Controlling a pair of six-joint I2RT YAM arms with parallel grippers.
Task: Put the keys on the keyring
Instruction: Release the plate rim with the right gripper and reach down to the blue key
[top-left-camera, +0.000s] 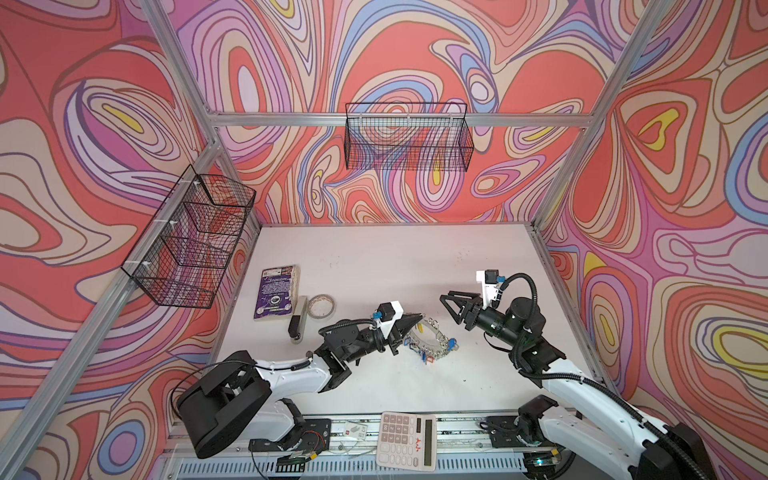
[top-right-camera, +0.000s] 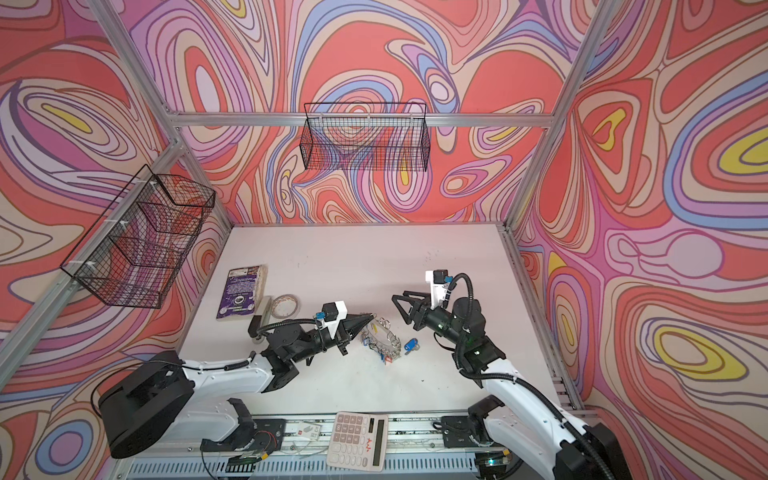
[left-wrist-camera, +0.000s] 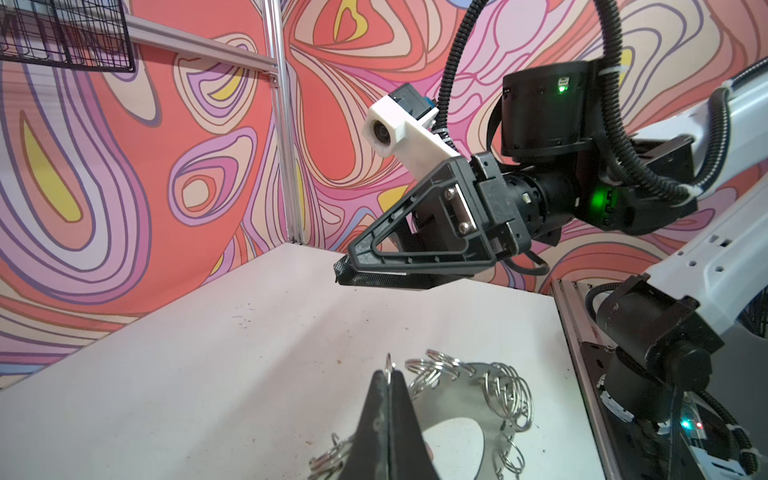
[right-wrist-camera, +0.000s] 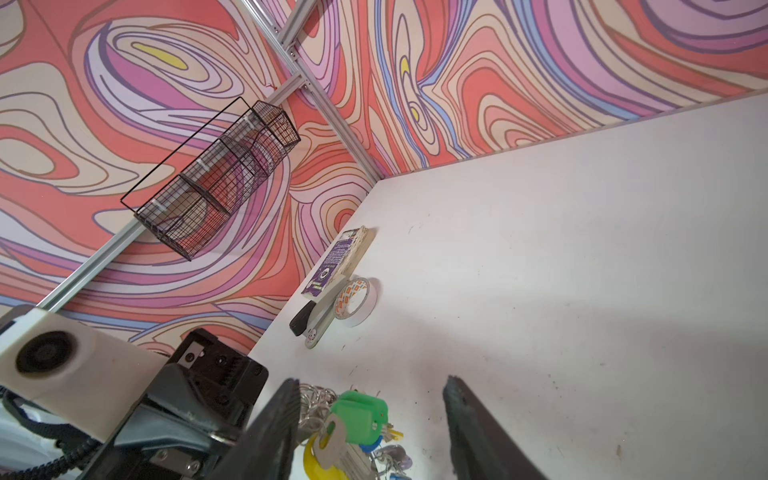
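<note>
Mid-table: keyring (left-wrist-camera: 473, 399) held up off the table (top-left-camera: 374, 257), rim crowded with split rings (left-wrist-camera: 509, 399) and tagged keys (right-wrist-camera: 332, 438); green tag (right-wrist-camera: 363, 415) and yellow tag (right-wrist-camera: 313, 461) show in the bunch. Left pincer (left-wrist-camera: 388, 380) clamped tight on 1 split ring at the rim, tips meeting. Right pincer (top-left-camera: 449, 309) spread wide, nothing in it, hovering above the table just right of the keyring. Pincers apart, not touching each other. 1 blue-tagged key (top-right-camera: 411, 345) lies below the keyring's right side; probably loose, too small to confirm. Book (top-left-camera: 276, 293), tape roll (top-left-camera: 321, 306), stapler (top-left-camera: 298, 320) well off left; calculator (top-left-camera: 407, 440) at the front edge.
</note>
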